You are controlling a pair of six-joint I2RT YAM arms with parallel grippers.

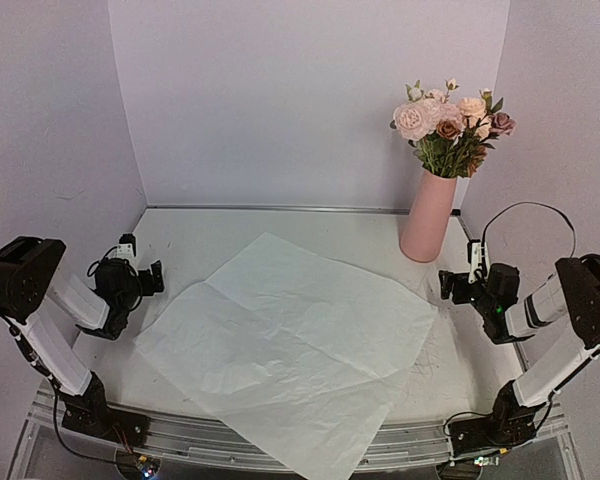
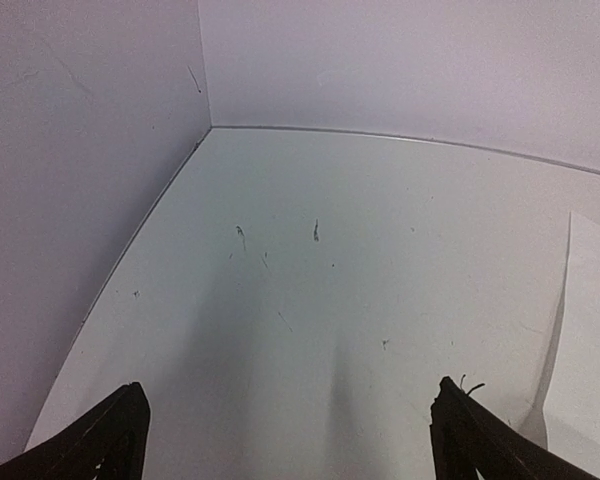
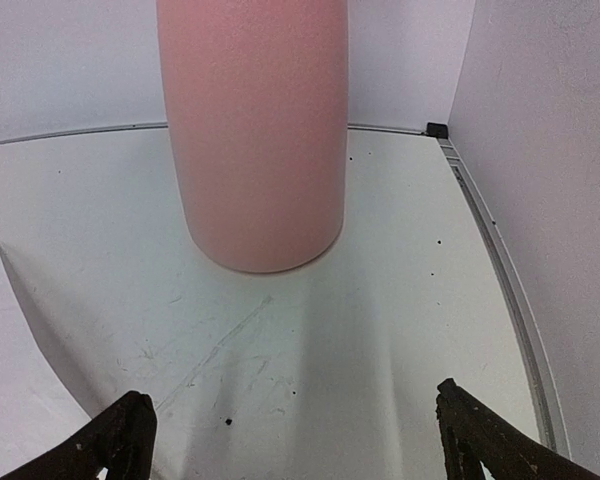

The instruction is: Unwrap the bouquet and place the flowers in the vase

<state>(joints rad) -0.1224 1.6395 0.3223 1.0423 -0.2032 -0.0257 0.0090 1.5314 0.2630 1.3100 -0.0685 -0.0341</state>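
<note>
The flowers stand in the pink vase at the table's far right corner (blooms above its mouth). A white paper sheet lies spread flat. The left gripper and right gripper gape wide, holding nothing.

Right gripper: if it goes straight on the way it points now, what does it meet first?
Most likely the vase. In the right wrist view it stands upright ahead of the right gripper, slightly left of centre, with only bare table between. The open fingers hold nothing.
</note>
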